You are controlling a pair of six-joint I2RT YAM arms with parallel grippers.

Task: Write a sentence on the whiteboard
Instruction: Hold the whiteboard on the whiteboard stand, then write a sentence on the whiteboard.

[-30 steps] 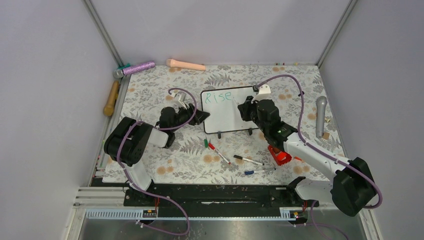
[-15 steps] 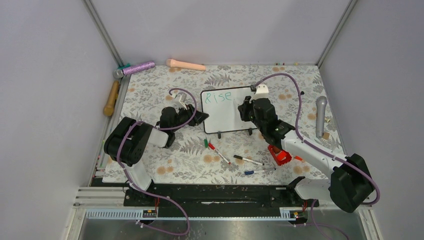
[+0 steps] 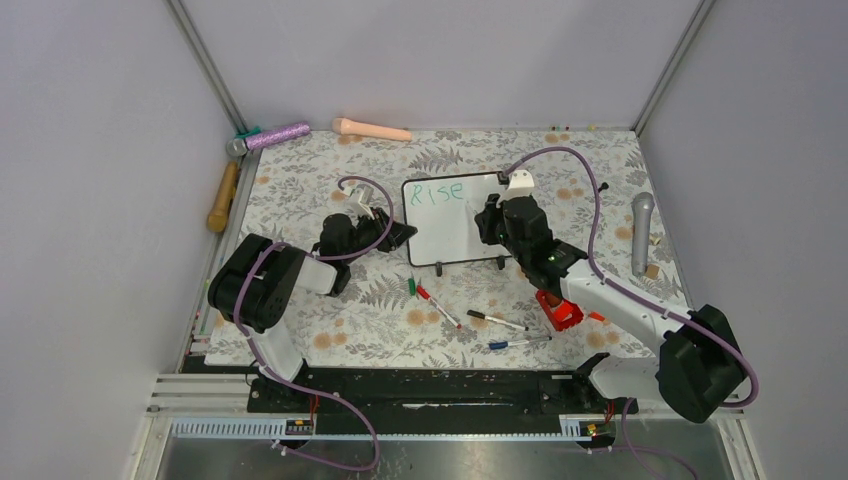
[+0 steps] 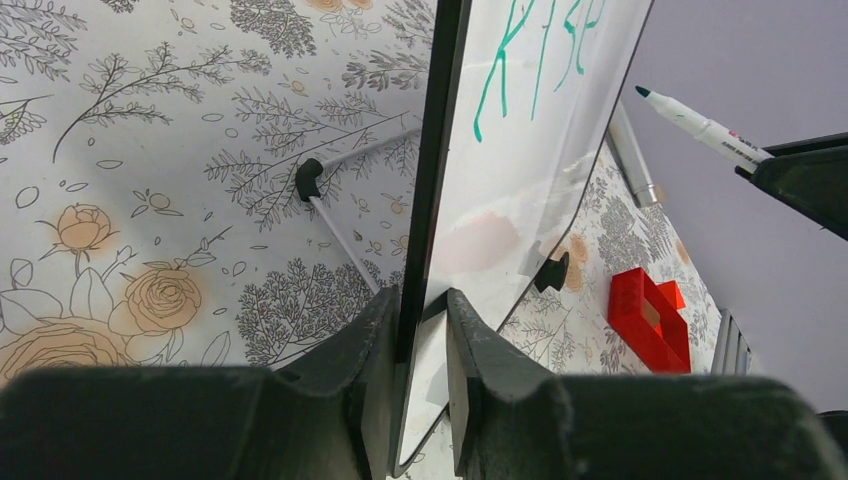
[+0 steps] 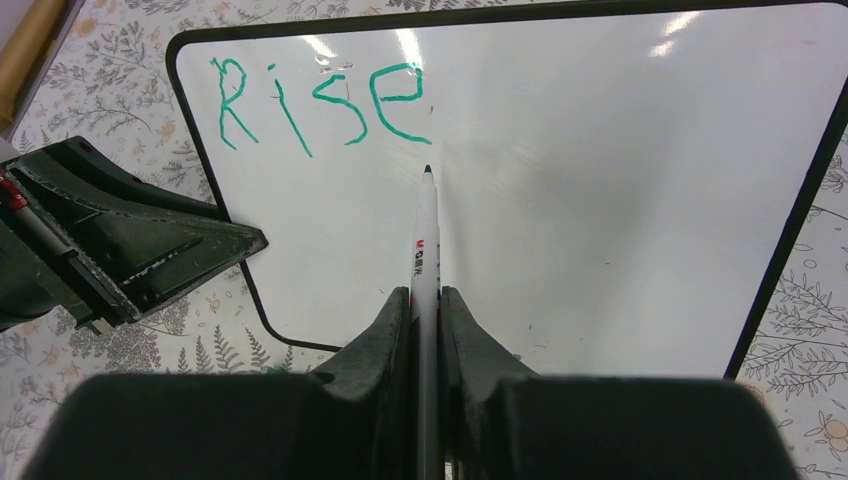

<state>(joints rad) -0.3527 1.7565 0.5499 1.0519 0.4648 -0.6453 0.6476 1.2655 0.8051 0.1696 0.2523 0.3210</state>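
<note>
The whiteboard point(image 3: 462, 222) stands on the floral table, white with a black frame. Green letters "Rise" point(image 3: 437, 194) sit at its top left; they also show in the right wrist view point(image 5: 320, 100) and the left wrist view point(image 4: 535, 60). My left gripper point(image 3: 400, 234) is shut on the board's left edge point(image 4: 420, 250). My right gripper point(image 3: 488, 218) is shut on a white marker point(image 5: 426, 250) with a green tip. The tip hovers just below and right of the "e"; whether it touches the board I cannot tell.
Several loose markers point(image 3: 440, 306) lie in front of the board. A red open box sits under my right arm. A grey microphone point(image 3: 640, 232) lies at right, a purple microphone point(image 3: 272, 134), a beige handle point(image 3: 370, 128) and a wooden mallet point(image 3: 222, 196) at back left.
My right gripper with the marker has barely moved. The writing still reads "Rise". The left arm has not moved.
</note>
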